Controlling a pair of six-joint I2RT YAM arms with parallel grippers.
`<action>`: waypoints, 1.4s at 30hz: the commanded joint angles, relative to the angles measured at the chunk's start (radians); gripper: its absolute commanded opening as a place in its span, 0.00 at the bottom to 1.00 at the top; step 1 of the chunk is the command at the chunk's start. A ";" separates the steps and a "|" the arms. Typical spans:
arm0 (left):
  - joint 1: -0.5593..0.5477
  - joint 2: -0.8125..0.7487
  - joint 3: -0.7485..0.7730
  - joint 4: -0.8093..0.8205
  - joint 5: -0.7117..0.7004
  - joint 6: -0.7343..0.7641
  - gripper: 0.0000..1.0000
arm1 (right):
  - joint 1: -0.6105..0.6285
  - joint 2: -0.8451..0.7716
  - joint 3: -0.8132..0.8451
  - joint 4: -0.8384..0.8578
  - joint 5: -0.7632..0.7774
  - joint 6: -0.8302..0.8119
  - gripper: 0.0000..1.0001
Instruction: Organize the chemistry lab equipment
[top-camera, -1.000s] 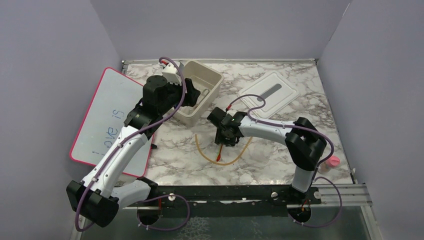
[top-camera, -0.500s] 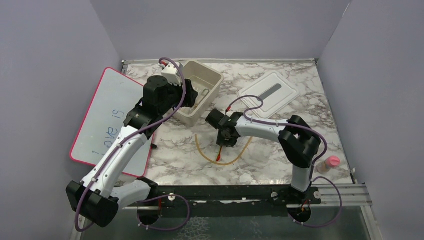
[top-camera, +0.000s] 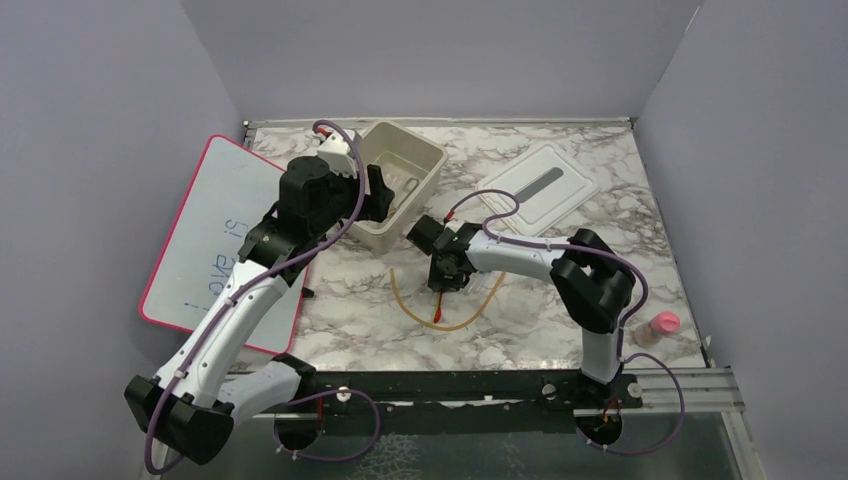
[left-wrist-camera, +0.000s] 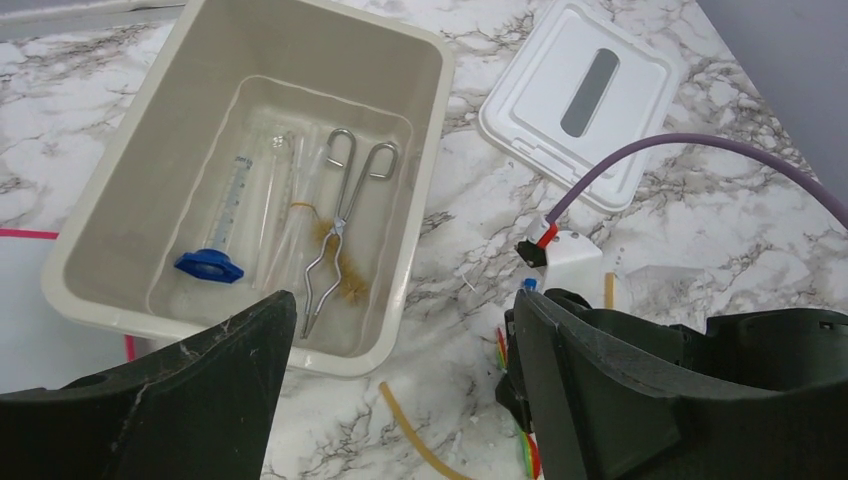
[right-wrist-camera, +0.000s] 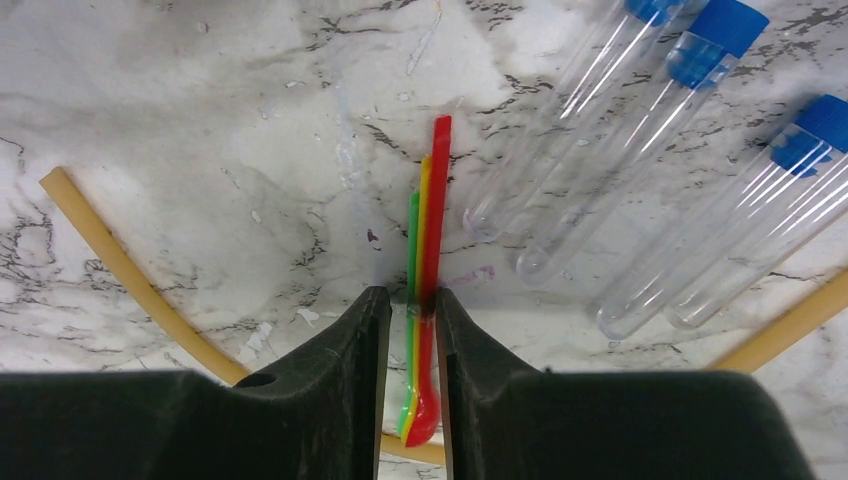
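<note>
Since the earlier frames, both arms are shifting leftward, and the right arm's elbow is swinging in toward the table centre. The whiteboard (top-camera: 215, 220) is lying on the outer side of the left arm. The left gripper (left-wrist-camera: 402, 320) is hovering with its fingers spread wide apart and is holding nothing. The tub (left-wrist-camera: 320, 45) is sitting just ahead of it, toward its left finger. Inside the tub, from left to right, the blue-based vial (left-wrist-camera: 222, 230), the clear tubes (left-wrist-camera: 275, 200), the tan bristle brush (left-wrist-camera: 330, 262) and the metal tongs (left-wrist-camera: 345, 215) are lying flat. The lid (left-wrist-camera: 640, 80) is resting ahead of the gripper's right finger, well apart from the tub. The right gripper (right-wrist-camera: 412, 300) is pointing down at the marble table (right-wrist-camera: 200, 80), near the tub's front corner, with its fingers nearly together. It is closing around the colored scoops (right-wrist-camera: 435, 200), a red, yellow and green stack that is extending forward from between the fingertips. The amber rubber tube (right-wrist-camera: 130, 268) is curving on the table around both sides of this gripper and passing beneath it. The capped tubes (right-wrist-camera: 625, 150) are lying just to the right of the scoops, their blue caps (right-wrist-camera: 725, 25) pointing away from the gripper. The pink-capped bottle (top-camera: 660, 325) is standing far to the right, beside the right arm's base.
</note>
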 joint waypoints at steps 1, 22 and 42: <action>0.000 -0.043 0.004 -0.018 -0.044 0.011 0.87 | 0.009 0.053 0.013 0.016 -0.016 -0.005 0.27; 0.000 -0.044 -0.245 0.110 0.375 -0.195 0.83 | 0.004 -0.338 -0.150 0.352 0.065 -0.146 0.08; -0.043 0.057 -0.382 0.464 0.633 -0.439 0.56 | -0.030 -0.652 -0.325 0.599 -0.006 -0.111 0.09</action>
